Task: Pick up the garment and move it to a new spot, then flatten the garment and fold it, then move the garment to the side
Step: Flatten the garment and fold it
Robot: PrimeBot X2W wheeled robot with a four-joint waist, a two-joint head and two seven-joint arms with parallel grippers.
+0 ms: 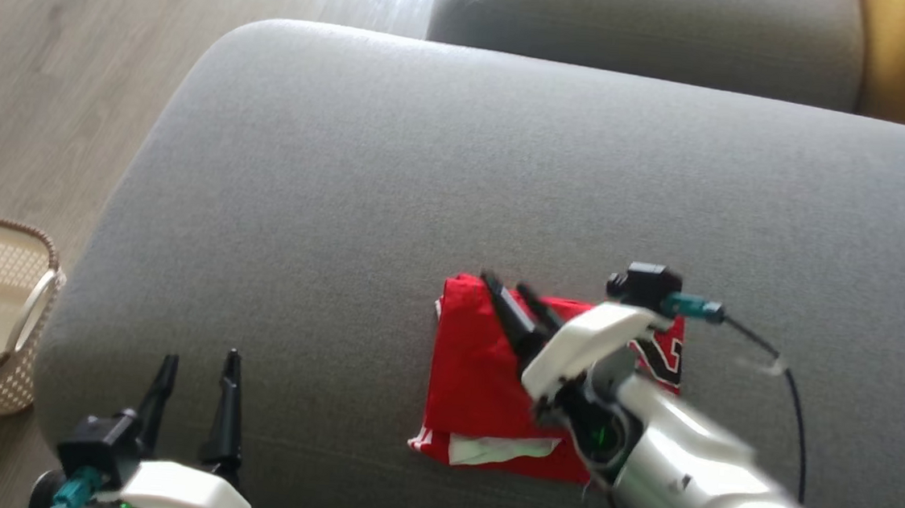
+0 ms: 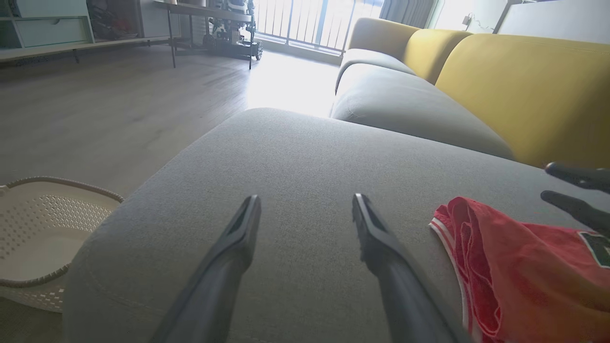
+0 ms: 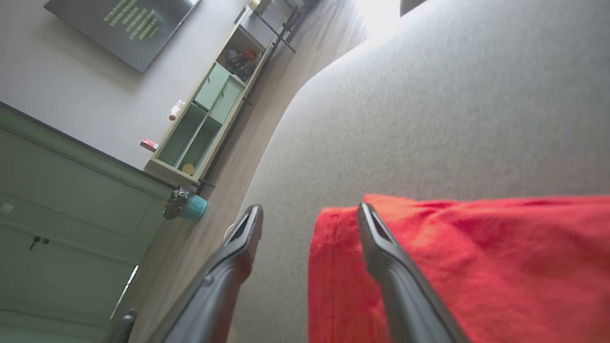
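Reaching from lower right, the pale right arm (image 1: 687,458) slants up-left over the folded red garment (image 1: 474,385), low centre on the grey sofa cushion (image 1: 427,163); right jaws gape empty. At lower left, left jaws point upward, open.

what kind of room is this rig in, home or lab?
Most likely a home living room: a grey sofa with yellow back cushions, a dark wall screen above a low shelf unit, and wood flooring.
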